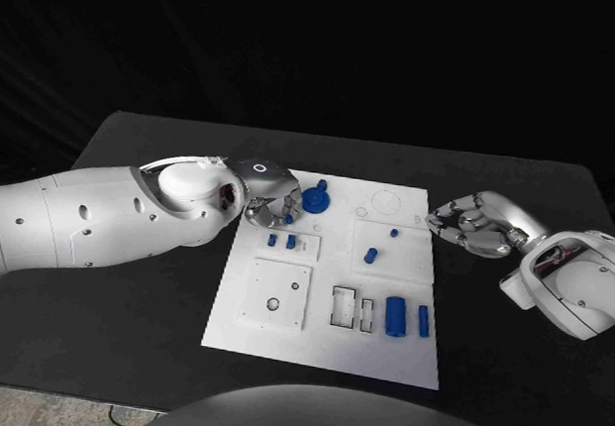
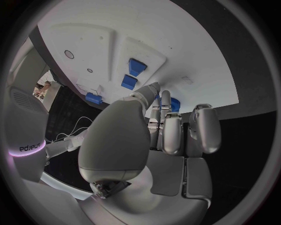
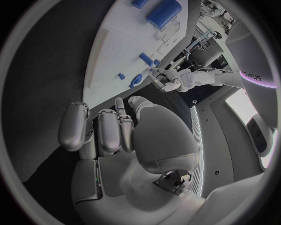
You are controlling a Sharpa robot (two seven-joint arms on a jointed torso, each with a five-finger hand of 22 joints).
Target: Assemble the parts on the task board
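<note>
Mid-assembly: several blue parts (image 1: 396,316) seated on task board (image 1: 277,340), centre frame. Left robot hand (image 1: 269,198) grip unclear; right robot hand (image 1: 468,224) curled, empty.

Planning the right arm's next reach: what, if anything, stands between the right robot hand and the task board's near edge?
Nothing visible. The right robot hand hovers beside the task board, only bare black table between.

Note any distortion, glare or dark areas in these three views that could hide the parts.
Head view: task board evenly lit with no glare, table near black. Left wrist view: fisheye bends the board's edges and the left hand covers part of it. Right wrist view: same bending, with the right hand in front.
</note>
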